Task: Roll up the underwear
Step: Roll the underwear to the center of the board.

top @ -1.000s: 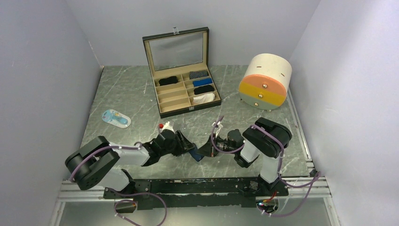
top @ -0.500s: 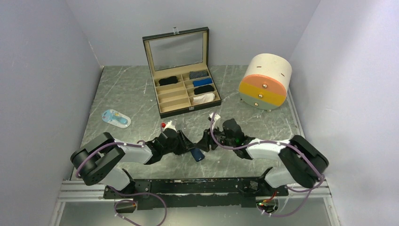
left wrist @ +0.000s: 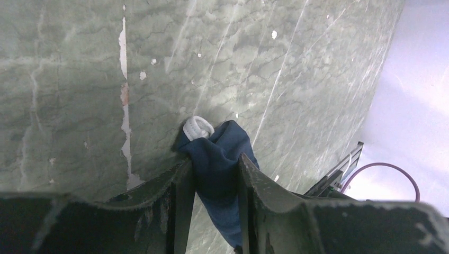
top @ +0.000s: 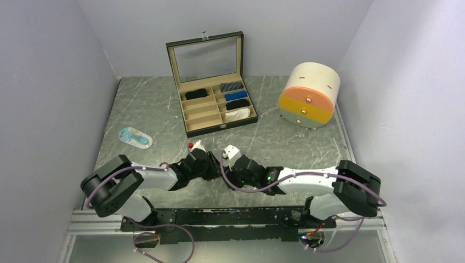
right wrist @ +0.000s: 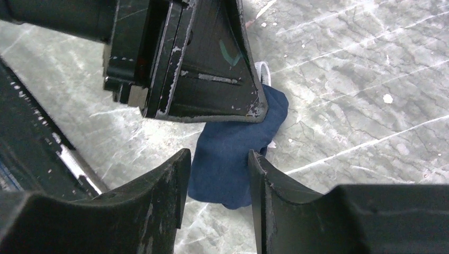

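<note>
Right gripper point(right wrist: 218, 159) has swung over from its own side and now sits just beside the left gripper point(left wrist: 214, 164), and the blue cloth that showed from above a moment ago is now almost hidden under the two of them. That cloth is the navy underwear point(left wrist: 219, 143). It is soft and dark blue, bunched up into a lumpy roll, with a little loop of white trim point(left wrist: 198, 127) poking out at one end. It rests on the grey marble table point(top: 142, 109), on the near side of the open box point(top: 219, 129) and well apart from it. The left gripper is squeezed tight on the roll, with blue cloth bulging out between its two fingers. The right gripper has its jaws apart, one on each side of the loose end of the roll. I cannot tell if its fingers point(right wrist: 164, 190) touch the cloth. The part of the roll under the left gripper is hidden in the right wrist view. Small cloth bundles point(top: 237, 103) lie in the box, too tiny to make out well.
</note>
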You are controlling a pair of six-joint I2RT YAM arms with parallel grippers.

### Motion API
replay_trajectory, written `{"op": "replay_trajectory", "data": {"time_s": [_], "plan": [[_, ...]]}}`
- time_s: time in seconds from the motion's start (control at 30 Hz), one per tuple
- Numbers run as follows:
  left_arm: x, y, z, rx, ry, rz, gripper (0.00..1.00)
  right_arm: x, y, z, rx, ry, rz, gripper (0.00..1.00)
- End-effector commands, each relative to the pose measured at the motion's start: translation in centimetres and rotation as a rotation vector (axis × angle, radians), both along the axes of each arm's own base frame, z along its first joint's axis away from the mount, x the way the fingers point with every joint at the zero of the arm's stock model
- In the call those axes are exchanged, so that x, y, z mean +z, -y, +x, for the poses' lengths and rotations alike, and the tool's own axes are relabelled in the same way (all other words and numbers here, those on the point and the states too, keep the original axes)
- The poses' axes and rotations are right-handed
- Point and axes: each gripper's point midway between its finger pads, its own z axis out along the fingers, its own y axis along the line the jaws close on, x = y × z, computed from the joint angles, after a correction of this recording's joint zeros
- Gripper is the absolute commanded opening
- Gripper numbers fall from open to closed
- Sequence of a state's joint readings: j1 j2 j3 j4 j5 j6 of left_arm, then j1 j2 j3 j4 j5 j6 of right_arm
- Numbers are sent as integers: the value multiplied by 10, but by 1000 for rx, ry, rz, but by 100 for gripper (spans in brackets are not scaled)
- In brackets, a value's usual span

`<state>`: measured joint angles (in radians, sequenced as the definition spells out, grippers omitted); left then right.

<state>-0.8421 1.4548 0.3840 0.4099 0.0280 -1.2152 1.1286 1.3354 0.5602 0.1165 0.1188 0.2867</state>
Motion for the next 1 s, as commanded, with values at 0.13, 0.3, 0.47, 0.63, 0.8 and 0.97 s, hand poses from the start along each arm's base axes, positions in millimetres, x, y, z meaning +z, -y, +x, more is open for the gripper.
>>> {"op": "replay_trajectory", "data": {"time_s": [0.13,0.3,0.47,0.63,0.8,0.97], "plan": [[-50,-43,-35,-22,-128,221,41,-11,-6,15,-75,46,-82,29],[-45,-46,-31,1,-109,232,50,-25,0,3,-48,-26,-31,14],[-32,-41,-26,-4,-64,183,65,-13,1,-3,21,-171,201,12],[-24,-27,-23,-37,-43,138,68,3,15,6,12,-221,359,14],[-23,-10,-26,-90,-50,116,69,1,24,12,-8,-245,377,15],[-25,-4,-31,-101,-75,109,68,-3,28,14,-54,-259,410,16]]}}
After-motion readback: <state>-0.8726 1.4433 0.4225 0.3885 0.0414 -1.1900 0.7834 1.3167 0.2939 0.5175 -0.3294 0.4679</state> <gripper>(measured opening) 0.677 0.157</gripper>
